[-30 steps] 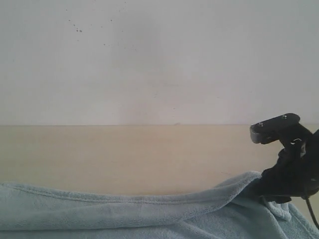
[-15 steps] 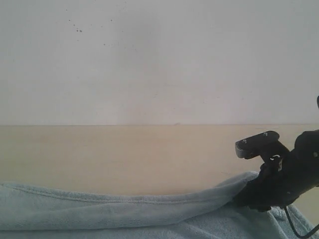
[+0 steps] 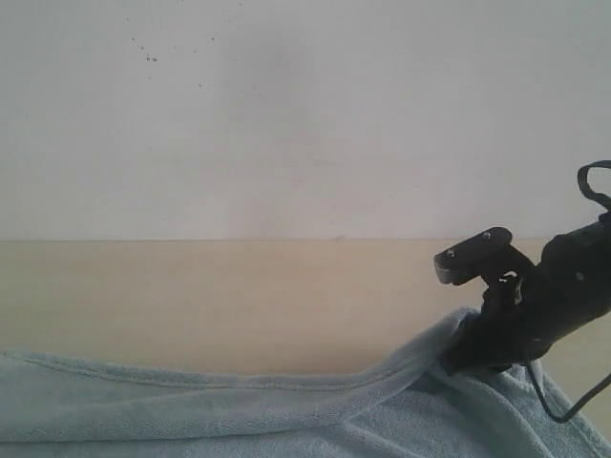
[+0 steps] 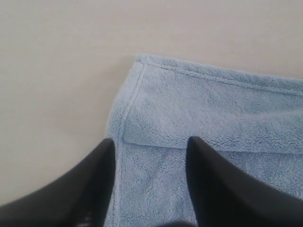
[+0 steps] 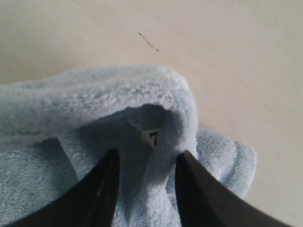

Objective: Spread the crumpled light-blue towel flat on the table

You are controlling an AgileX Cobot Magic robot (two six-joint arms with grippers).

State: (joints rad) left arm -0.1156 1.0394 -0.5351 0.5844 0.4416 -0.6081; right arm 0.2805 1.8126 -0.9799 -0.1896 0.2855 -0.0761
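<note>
A: Exterior view. The towel [image 3: 239, 410] lies along the near edge of the surface [image 3: 239, 296]. It is bunched and rises to a peak on the right, where the right claw [image 3: 463, 355] meets it. The left claw is not in this view.

B: Left wrist view?

A: The left claw [image 4: 150, 142] is apart with nothing between the jaws. It hovers over a hemmed corner of the towel [image 4: 199, 109], which is doubled over itself there. Whether it touches the cloth, I cannot tell.

B: Right wrist view?

A: The right claw [image 5: 147, 153] is clamped on a thick ridge of towel [image 5: 94, 94]. The white label [image 5: 150, 137] sits just ahead of the fingertips.

B: My judgement of the step in hand: draw that end outward to open the fold.

A: Agreed. Pull low and slow, away from the left corner. The left claw should pin or pinch its corner first, or the whole towel will likely slide. Release only once the hem lies straight.
</note>
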